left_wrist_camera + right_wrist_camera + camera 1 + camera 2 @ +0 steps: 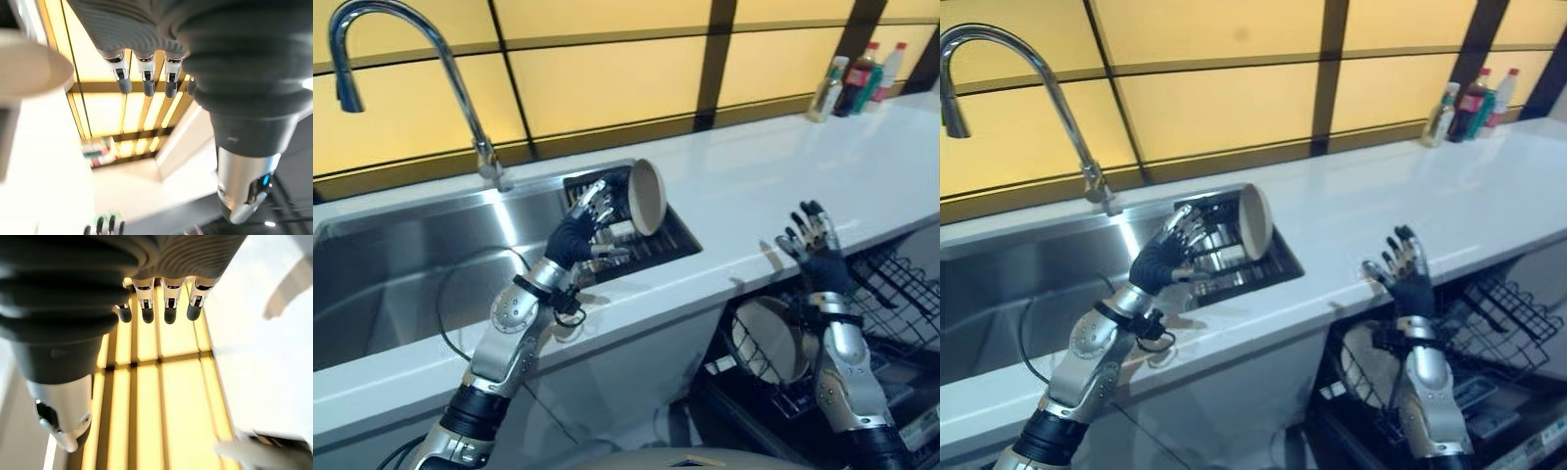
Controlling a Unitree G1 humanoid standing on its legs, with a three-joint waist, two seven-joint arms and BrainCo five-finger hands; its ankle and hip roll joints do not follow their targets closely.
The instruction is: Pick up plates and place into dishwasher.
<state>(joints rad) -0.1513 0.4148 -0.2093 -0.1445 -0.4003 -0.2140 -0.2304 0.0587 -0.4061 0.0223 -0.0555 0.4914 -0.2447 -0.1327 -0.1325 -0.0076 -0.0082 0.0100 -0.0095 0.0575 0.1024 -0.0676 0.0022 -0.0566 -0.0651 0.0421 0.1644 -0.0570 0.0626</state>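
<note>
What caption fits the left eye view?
Left robot hand reaches toward an upright plate in the sink-side rack; right robot hand hangs open above the dishwasher.

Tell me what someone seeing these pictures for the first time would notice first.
Probably the left hand reaching to a beige plate standing on edge in the dark drying rack beside the steel sink. Next, the right hand, raised with fingers spread open and holding nothing, above the open dishwasher rack, where another plate already stands.
</note>
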